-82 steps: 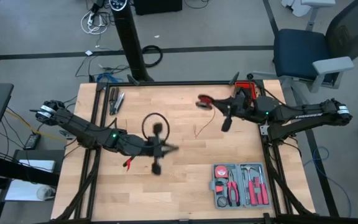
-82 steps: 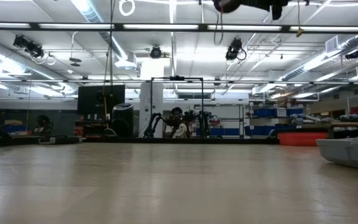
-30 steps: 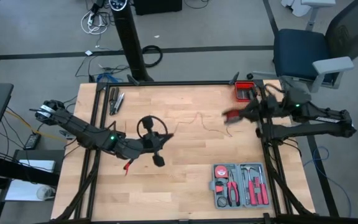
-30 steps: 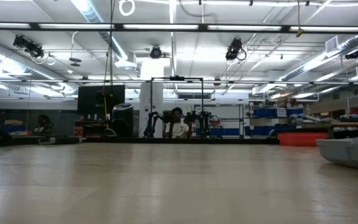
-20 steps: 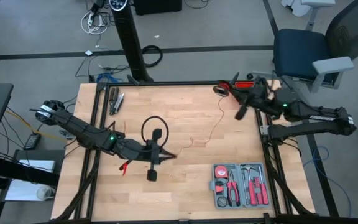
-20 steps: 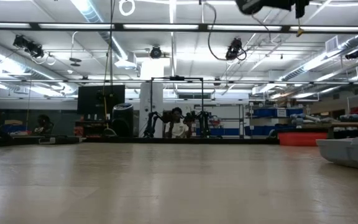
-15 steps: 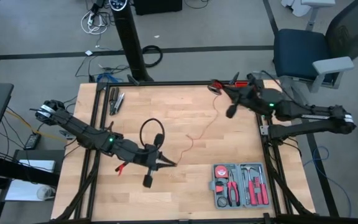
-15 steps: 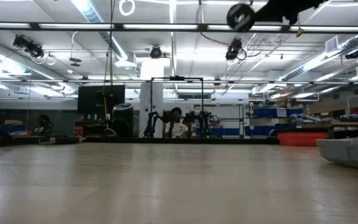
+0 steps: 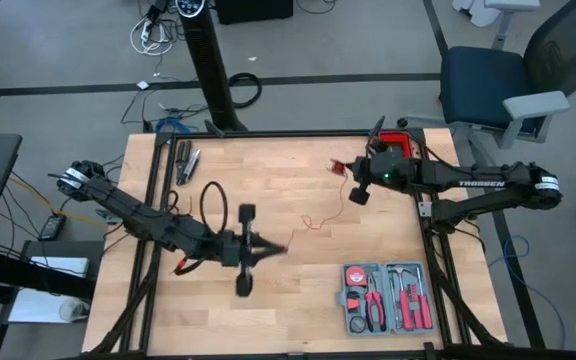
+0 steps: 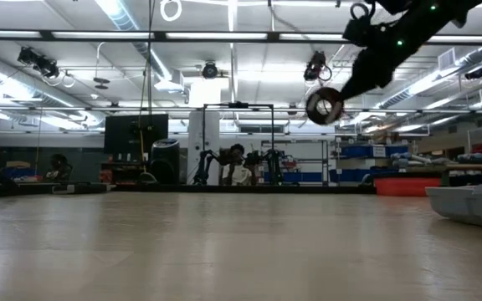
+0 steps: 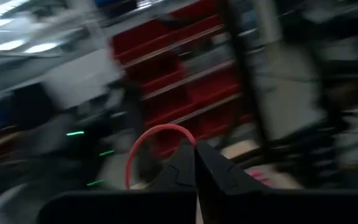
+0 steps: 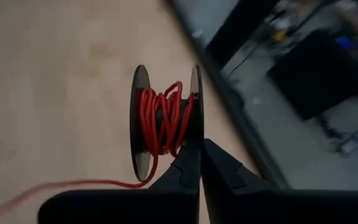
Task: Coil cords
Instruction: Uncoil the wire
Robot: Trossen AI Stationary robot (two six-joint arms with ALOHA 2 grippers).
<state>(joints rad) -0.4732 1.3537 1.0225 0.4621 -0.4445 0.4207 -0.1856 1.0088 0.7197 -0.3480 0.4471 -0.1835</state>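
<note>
Right gripper (image 12: 199, 163) clamped shut on black spool (image 12: 166, 121) wound with red cord (image 12: 162, 118), loose strand trailing away over table (image 9: 288, 175). Left gripper (image 11: 196, 171) fingers together, cord loop (image 11: 157, 134) just beyond its tips.

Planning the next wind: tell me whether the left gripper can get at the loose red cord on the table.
Probably yes: the left gripper already holds the cord's loose end above the bare table, its fingers shut.

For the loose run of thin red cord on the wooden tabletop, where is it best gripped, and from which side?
Probably partway along, where the thin red cord curls on the wooden table, coming straight down from above. It lies flat and thread-like, so only a top pinch looks workable.
</note>
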